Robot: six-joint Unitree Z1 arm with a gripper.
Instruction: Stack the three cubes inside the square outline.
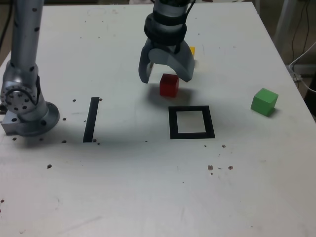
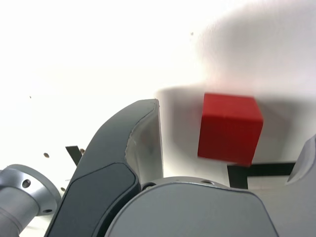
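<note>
Red cube (image 1: 169, 85) sits between open pincer (image 1: 166, 79) jaws, unobstructed.

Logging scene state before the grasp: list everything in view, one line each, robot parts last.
red cube: 1, red, on the table between the open fingers, just beyond the square outline.
yellow cube: 1, yellow, mostly hidden behind the gripper.
green cube: 1, green, exterior view's right, apart from the outline.
square outline: 1, black frame with white centre, nothing inside.
black strip: 1, black, exterior view's left.
table: 1, white, speckled with dark spots.
cable: 1, white, off the table's right edge.
arm base: 1, grey, exterior view's left.
gripper: 1, grey, open over the red cube.
</note>
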